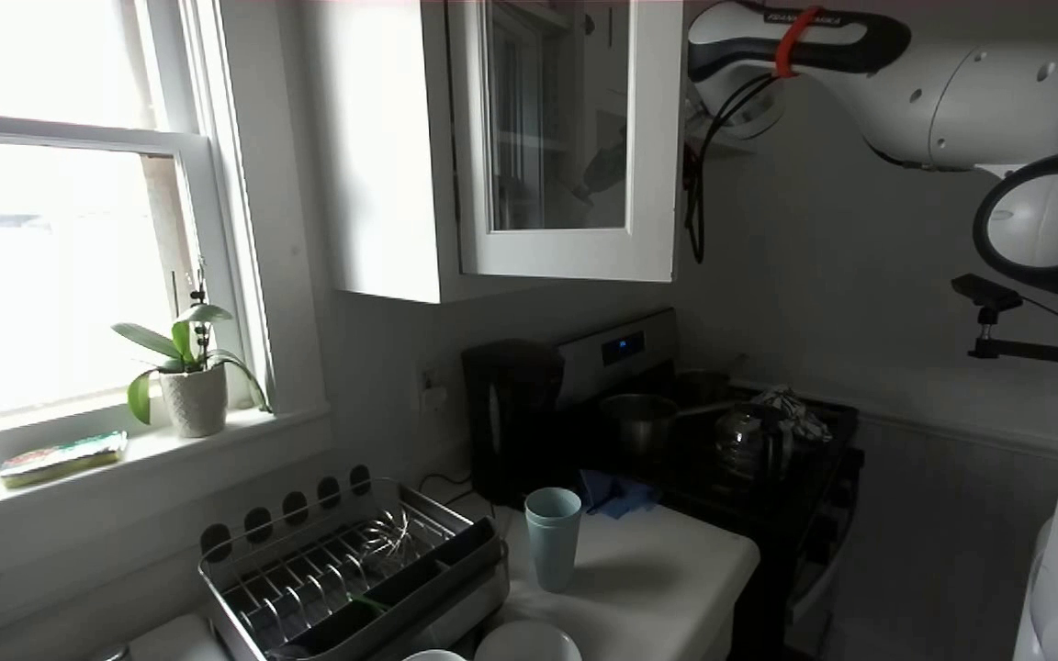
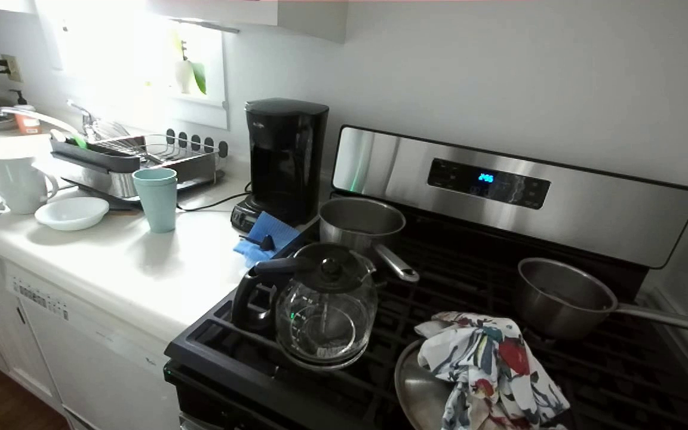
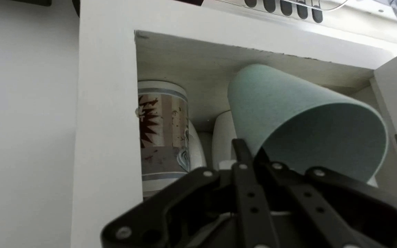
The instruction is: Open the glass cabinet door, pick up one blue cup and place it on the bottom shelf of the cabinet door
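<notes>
In an exterior view, see the glass cabinet door point(image 1: 570, 250) standing open on the white wall cabinet point(image 1: 382, 165), with the robot arm point(image 1: 942, 101) partly hidden behind its free edge; below, find a turquoise cup point(image 1: 554, 542) upright on the bench point(image 1: 667, 569), just beside the dish rack point(image 1: 474, 592); in an exterior view, note a white bowl point(image 2: 72, 214) near the turquoise cup, then a black coffee maker point(image 2: 290, 131) with a blue cloth point(image 2: 278, 230) at its foot; on the stove point(image 2: 613, 209), count two saucepans point(image 2: 544, 319), a glass carafe point(image 2: 326, 322) and a crumpled floral cloth point(image 2: 499, 358); in the wrist view, find the fingers point(image 3: 246, 182) pinched together on the wall of the pale blue cup point(image 3: 288, 98), near the rim; see it tilted, mouth in sight, inside the cabinet and over the bottom shelf point(image 3: 191, 62); cannot tell if touching that board or just clear of it; alongside, spot a printed mug point(image 3: 162, 127) and some mostly hidden white crockery point(image 3: 224, 132).
</notes>
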